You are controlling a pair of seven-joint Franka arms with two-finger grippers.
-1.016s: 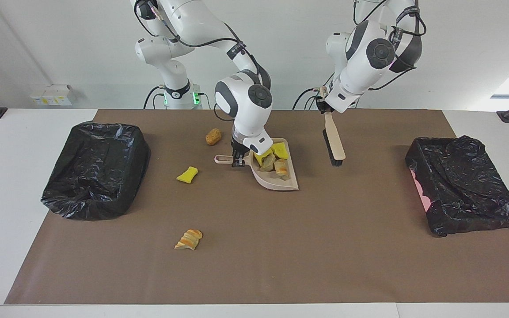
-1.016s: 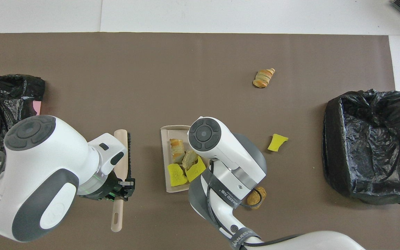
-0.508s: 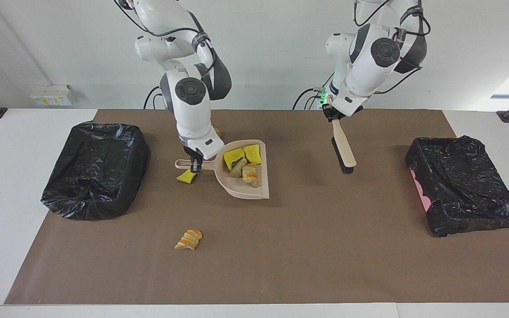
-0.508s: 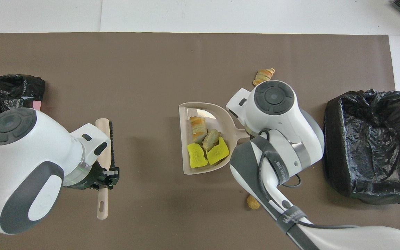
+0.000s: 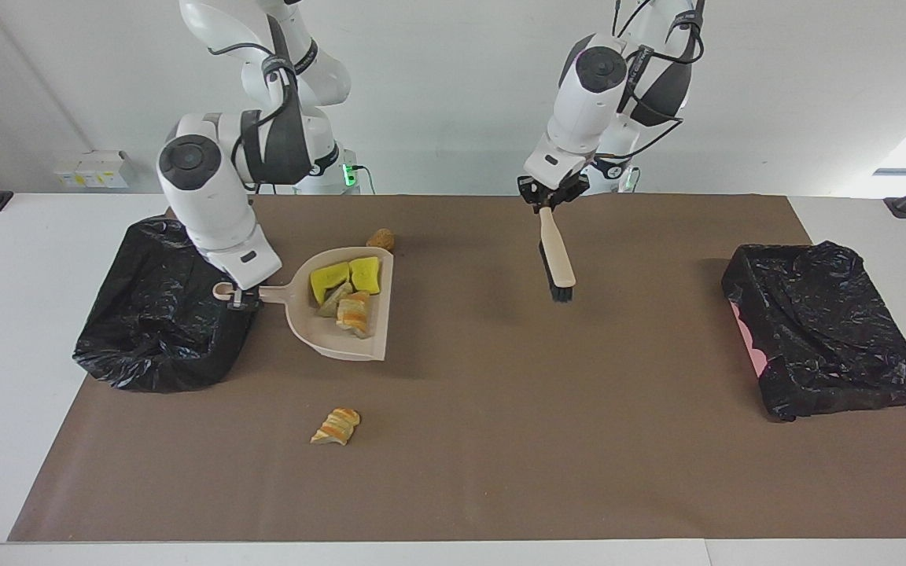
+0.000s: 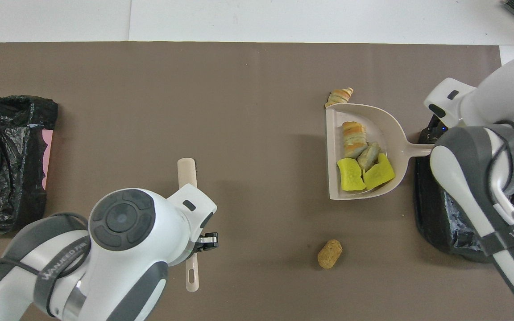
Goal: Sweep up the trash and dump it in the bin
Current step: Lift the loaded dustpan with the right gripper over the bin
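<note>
Beige dustpan [image 5: 339, 314] with four foam bits [image 5: 343, 289] hangs pinched in my right gripper [image 5: 239, 299] beside the black bin [image 5: 162, 314]. My left gripper [image 5: 549, 200] pinches the brush [image 5: 557, 255].

Dustpan [image 5: 339, 334]: raised beside the bin [image 5: 162, 314] at the right arm's end of the mat [image 5: 500, 440].
In dustpan: four trash chunks [image 5: 343, 295].
On mat: one chunk [image 5: 380, 240] nearer the robots than the dustpan, one [image 5: 336, 427] farther.
Second bin [image 5: 823, 330]: left arm's end.
</note>
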